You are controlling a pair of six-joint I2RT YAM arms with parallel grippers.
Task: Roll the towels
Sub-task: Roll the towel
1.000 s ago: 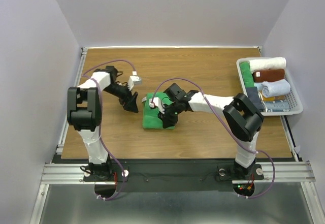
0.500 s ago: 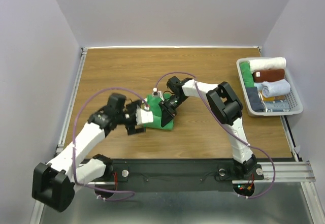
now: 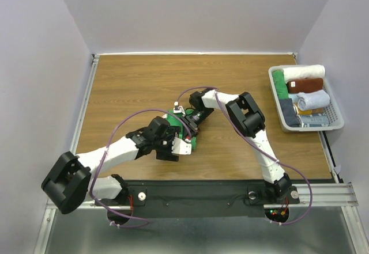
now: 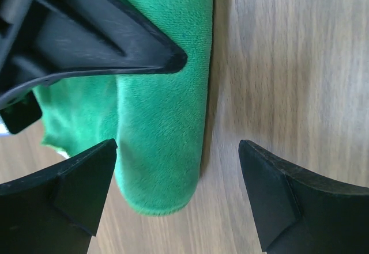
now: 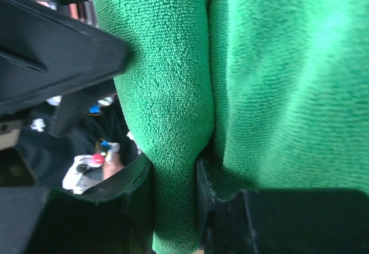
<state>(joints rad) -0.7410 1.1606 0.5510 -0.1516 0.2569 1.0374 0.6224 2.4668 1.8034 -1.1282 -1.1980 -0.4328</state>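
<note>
The bright green soft cloth towel (image 4: 164,121) lies near the middle of the brown wooden desk (image 3: 132,81), a little toward the near edge, with both arms crowded over it. It looks partly rolled: the left wrist view shows a thick rounded edge resting on the wood, with looser cloth trailing off to one side. The right arm (image 3: 228,99) comes at it from the far side, and its jaws are closed on a raised fold of the green pile, pinching it, most likely so the turns already made cannot spring apart. The left arm (image 3: 115,150) stretches in low from the near left, and its jaws stand wide apart astride the end of the roll, one finger over the cloth and the other over bare wood, gripping nothing. I would guess it is placed that way to close on the end or push the roll onward while the other side is held. Far off at the right edge sits a grey plastic basket (image 3: 333,121) of rolled towels, among them a pale bluish-white roll (image 3: 314,99), which suggests that several are finished and the green one is being rolled now.
</note>
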